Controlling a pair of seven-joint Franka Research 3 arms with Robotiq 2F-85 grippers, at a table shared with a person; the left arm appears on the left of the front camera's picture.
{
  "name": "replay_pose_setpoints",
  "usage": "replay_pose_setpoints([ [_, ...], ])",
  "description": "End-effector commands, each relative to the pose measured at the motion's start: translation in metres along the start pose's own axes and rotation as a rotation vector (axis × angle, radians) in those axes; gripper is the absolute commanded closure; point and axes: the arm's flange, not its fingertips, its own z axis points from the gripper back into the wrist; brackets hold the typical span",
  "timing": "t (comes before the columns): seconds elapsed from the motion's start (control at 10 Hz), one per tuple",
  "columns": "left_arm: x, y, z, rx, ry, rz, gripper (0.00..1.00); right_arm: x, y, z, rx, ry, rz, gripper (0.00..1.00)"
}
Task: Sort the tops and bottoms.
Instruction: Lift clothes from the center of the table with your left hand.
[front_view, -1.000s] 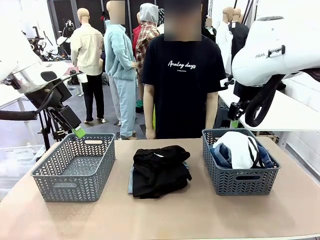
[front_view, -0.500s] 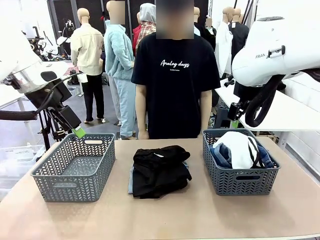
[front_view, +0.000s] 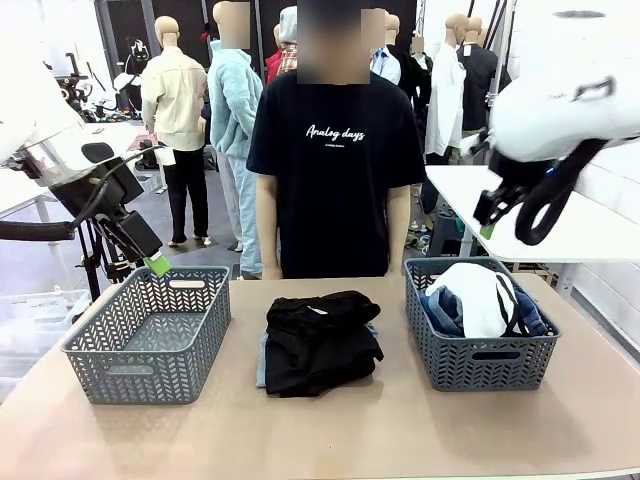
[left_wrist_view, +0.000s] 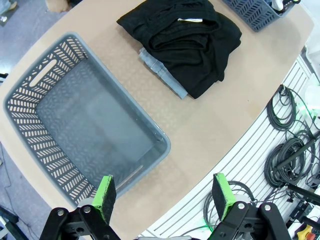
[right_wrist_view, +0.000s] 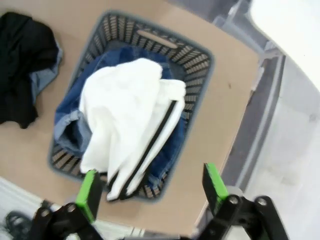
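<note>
From the front, my left tool (front_view: 155, 262) hangs at the left of the frame above the far rim of the empty basket (front_view: 110, 372). One green pad shows there, so I cannot tell the gap from this side. My right tool (front_view: 487, 228) hangs at the upper right, above and behind the filled basket (front_view: 490, 365). In that basket the white top (front_view: 478, 295) with black stripes lies over the dark blue denim (front_view: 440, 312). Between the two baskets, at the middle of the table (front_view: 350, 430), the black top (front_view: 320, 340) lies folded on the pale denim (front_view: 262, 362). A person (front_view: 335, 170) stands at the far edge. In my left wrist view, the left tool (left_wrist_view: 164, 194) has its pads wide apart at the bottom edge and grips nothing. The empty basket (left_wrist_view: 30, 100) sits at left, the black top (left_wrist_view: 190, 40) and pale denim (left_wrist_view: 160, 72) at the top, and cables (left_wrist_view: 290, 150) at right, off the table (left_wrist_view: 225, 125). In my right wrist view, the right tool (right_wrist_view: 151, 187) is also spread wide and empty, over the near end of the filled basket (right_wrist_view: 200, 55). The white top (right_wrist_view: 125, 110) covers the dark blue denim (right_wrist_view: 67, 117), and the black top (right_wrist_view: 20, 60) is at upper left.
</note>
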Motion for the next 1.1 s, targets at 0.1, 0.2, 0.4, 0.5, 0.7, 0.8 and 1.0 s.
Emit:
replay_pose_setpoints([
  [0.1,-0.001,0.000,0.000,0.003,0.000,0.000,0.00,-0.082,-0.034,0.060,0.061,-0.236,-0.076,0.00],
  [0.2,-0.001,0.000,0.000,0.003,0.000,0.000,0.00,-0.096,-0.039,0.062,0.114,-0.250,-0.086,0.00],
  [0.4,-0.001,0.000,0.000,0.003,0.000,0.000,0.00,-0.100,-0.043,0.046,0.222,-0.262,-0.074,0.00],
  [0.5,0.000,0.000,0.000,0.000,0.000,0.000,0.00,-0.096,-0.041,0.039,0.299,-0.269,-0.045,0.00],
  [0.7,0.007,-0.024,0.001,0.045,-0.056,-0.052,0.00,-0.107,-0.042,0.055,0.210,-0.250,-0.091,0.00],
  [0.8,0.024,-0.036,-0.012,0.066,-0.070,-0.103,0.00,-0.107,-0.042,0.055,0.210,-0.250,-0.091,0.00],
  [1.0,0.071,-0.068,-0.035,0.108,-0.088,-0.187,0.00,-0.107,-0.042,0.055,0.210,-0.250,-0.091,0.00],
])
